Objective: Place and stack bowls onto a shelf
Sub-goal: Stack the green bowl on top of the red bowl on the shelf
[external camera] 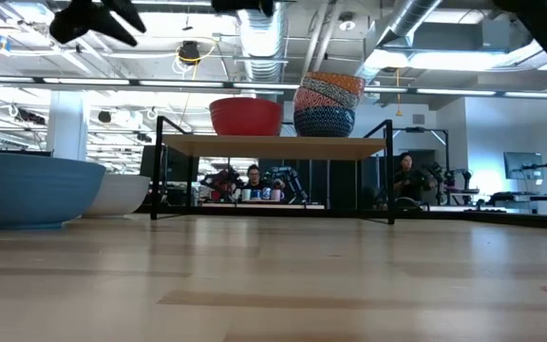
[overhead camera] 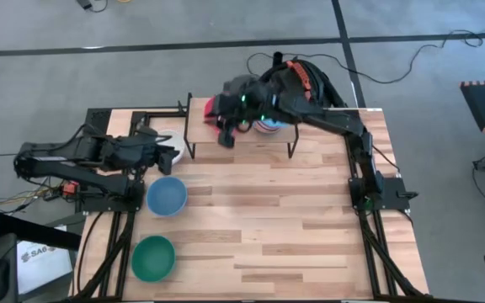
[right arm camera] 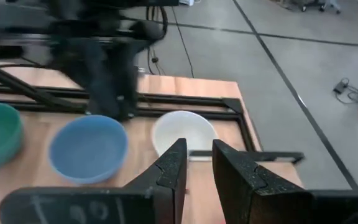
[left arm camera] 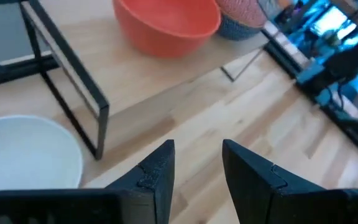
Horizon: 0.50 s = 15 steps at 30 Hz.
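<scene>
Above the low light-wood shelf on black legs, the right pincer hovers part-open and empty beside a round red bowl and a patterned stack. Nearby, the left pincer, part-open, hangs by a white bowl. Rigid, slick, likely breakable, the bowls suit rim grips.

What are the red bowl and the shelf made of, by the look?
Red bowl: smooth, uniform matte colour with a soft sheen, likely plastic or glazed ceramic; can't tell which. Shelf: light board with visible wood grain in the left wrist view, looks like wood or laminate, on thin black legs that appear to be metal.
</scene>
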### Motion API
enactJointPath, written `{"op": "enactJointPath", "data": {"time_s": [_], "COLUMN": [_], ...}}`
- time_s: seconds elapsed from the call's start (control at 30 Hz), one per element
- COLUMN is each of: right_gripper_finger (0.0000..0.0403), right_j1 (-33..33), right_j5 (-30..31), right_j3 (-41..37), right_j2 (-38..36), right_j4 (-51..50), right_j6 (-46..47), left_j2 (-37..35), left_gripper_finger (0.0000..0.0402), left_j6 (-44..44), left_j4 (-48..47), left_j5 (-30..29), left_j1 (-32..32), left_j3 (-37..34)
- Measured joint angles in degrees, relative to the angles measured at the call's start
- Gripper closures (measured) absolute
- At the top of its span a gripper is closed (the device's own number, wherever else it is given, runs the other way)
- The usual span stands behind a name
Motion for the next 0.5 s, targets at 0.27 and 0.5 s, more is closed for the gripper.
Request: {"op": "enactJointPath", "data": {"time_s": [0.27,0.5], "right_gripper_finger": [0.0300,0.0300], "right_j1": [9.8,17.4], "right_j5": [4.6,7.4], "right_j3": [0.0,0.2], "right_j2": [0.0,6.4], "right_j4": [1.9,6.8], "right_j6": [9.1,19.0], "left_j2": [-2.4,-2.3], "left_gripper_finger": [0.0283,0.0283], "left_j6": [-0.8,-4.8], "left_j4": [-6.8,-12.1], "left_j5": [0.1,0.0], "left_j1": [-6.5,-11.6], "left_j3": [0.0,0.0]}}
